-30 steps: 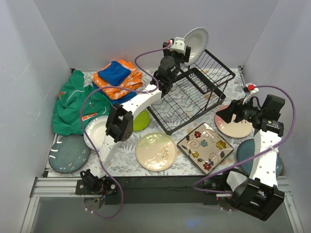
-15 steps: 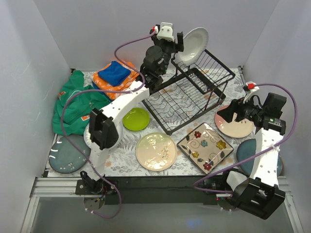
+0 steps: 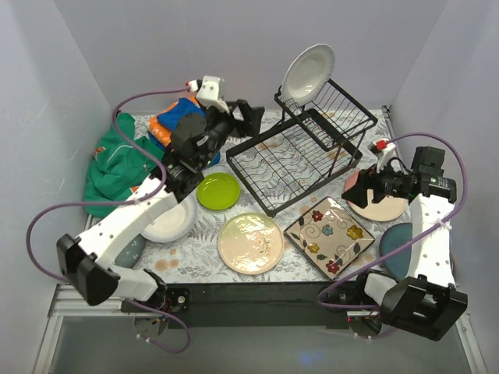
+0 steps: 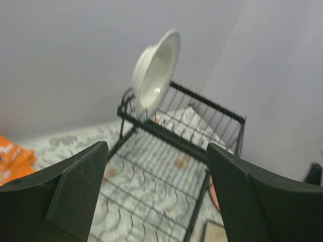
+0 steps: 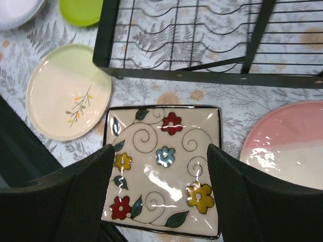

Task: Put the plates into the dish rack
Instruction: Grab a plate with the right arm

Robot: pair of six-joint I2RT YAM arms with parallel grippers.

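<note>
White plate [image 3: 308, 72] stands in dish rack [image 3: 288, 160]; left gripper [image 4: 156, 151] and right gripper [image 5: 160, 151] gape empty; orange cloths [image 3: 158, 127] nearby.

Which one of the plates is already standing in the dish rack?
The white plate, on edge in the dish rack's raised upper section; every other plate lies flat outside the rack.

Robot lab test cell, plain pale walls [image 3: 54, 86] boxing a desk [image 3: 199, 261] with leaf-print cover, two white arms [image 3: 129, 222] bolted to its front rail [image 3: 257, 296], looping purple cables [image 3: 29, 234].
</note>
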